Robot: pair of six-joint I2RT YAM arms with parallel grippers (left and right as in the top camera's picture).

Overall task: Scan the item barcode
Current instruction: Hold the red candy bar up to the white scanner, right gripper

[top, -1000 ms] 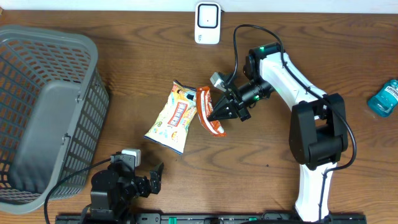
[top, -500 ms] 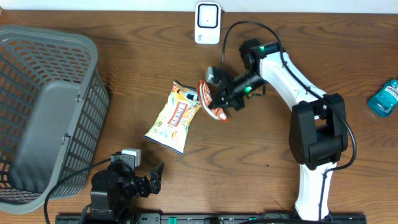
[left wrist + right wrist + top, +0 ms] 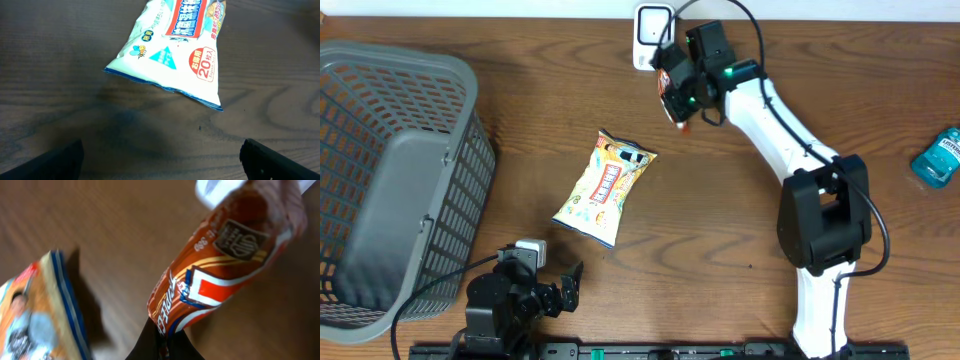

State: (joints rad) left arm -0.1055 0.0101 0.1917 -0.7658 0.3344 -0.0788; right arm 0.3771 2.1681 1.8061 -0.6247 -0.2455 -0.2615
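Brown wooden table: right tool grips orange-red foil snack packet beside white box scanner (turn barcode squarely toward it); left tool stands wide open, empty.

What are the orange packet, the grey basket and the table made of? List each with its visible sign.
Orange packet: probably glossy plastic film; it crinkles and shines.
Grey basket: matt moulded plastic, judging by its even lattice walls.
Table: wood or wood-look laminate; brown grain shows, faint sheen.
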